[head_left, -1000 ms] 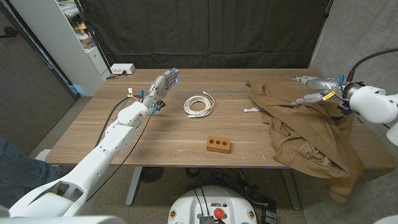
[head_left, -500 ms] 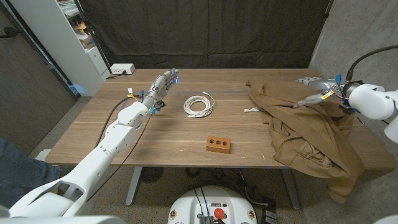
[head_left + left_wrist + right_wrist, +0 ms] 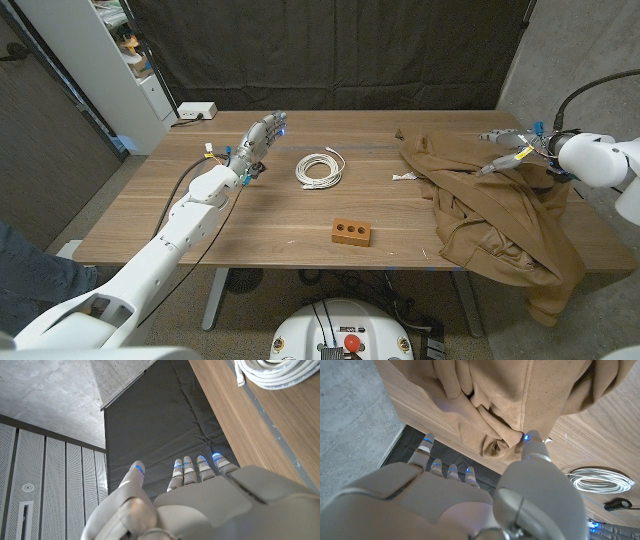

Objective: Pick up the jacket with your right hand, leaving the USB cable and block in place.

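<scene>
brown jacket [image 3: 495, 205] lies crumpled at the table's [image 3: 250, 225] right end, not yet lifted. right hand [image 3: 512, 148] hovers over its far edge, fingers spread, holding nothing. usb cable [image 3: 320, 168] and block [image 3: 351, 232] sit undisturbed; grasp and lift remain.

Table [image 3: 300, 215], centre of the head view: brown wood, matt, with visible grain. Jacket [image 3: 490, 205], right side: tan cloth, soft, matt and creased. USB cable [image 3: 320, 168], upper centre: smooth white plastic sheath. Block [image 3: 351, 232], centre: matt reddish brown. Backdrop [image 3: 330, 50], top: black cloth, wrinkled. Right hand [image 3: 510, 150], fingers [image 3: 534, 442]: smooth grey plastic.
</scene>
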Controlling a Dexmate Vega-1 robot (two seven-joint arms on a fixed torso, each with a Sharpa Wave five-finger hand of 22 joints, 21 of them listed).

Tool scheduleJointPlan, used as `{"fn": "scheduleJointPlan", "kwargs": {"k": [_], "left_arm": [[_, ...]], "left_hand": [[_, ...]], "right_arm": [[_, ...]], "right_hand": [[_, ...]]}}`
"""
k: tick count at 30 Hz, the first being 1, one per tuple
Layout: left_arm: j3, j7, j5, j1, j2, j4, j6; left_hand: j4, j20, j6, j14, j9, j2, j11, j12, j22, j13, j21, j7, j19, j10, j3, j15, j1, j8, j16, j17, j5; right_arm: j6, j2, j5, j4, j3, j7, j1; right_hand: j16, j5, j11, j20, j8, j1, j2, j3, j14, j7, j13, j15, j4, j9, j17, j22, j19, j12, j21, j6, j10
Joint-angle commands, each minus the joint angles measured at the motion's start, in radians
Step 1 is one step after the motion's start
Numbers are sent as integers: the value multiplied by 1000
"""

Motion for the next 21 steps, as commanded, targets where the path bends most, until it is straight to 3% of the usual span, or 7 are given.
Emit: {"fn": "scheduleJointPlan", "kwargs": {"k": [1, 8, 21], "left_arm": [[0, -6, -5, 0, -1, 12, 0], [2, -12, -8, -6, -7, 27, -6], [4, -16, -8, -10, -8, 34, -8]], "left_hand": [[2, 7, 4, 0, 1, -1, -6, -3, 2, 3, 1, -1, 2, -1, 1, -4, 3, 1, -1, 2, -3], [2, 30, 7, 0, 2, -1, -10, -3, 3, 3, 2, -3, 4, -1, 1, -2, 2, 2, -1, 2, -3], [3, 28, 10, 2, 2, -1, -6, -3, 3, 3, 2, -2, 3, 0, 1, 1, 1, 2, -1, 2, -3]], "right_arm": [[-49, -77, 63, 28, -67, 26, 43], [-79, -110, 87, 29, -80, 40, 45], [-140, -187, 156, 32, -164, 34, 83]], "right_hand": [[5, 10, 10, 1, -10, 1, -6, -7, -75, -2, 3, 8, 2, 0, -1, 2, -11, -3, 6, -25, -46], [9, 14, 12, 0, -15, 2, -5, -11, -69, -4, 2, 7, 3, -1, -2, 3, -9, -5, 13, -40, -55], [16, 20, 17, -1, -20, 6, -6, -19, -57, 15, 2, 7, 5, 0, -2, 7, 8, -4, 24, -68, -65]]}}
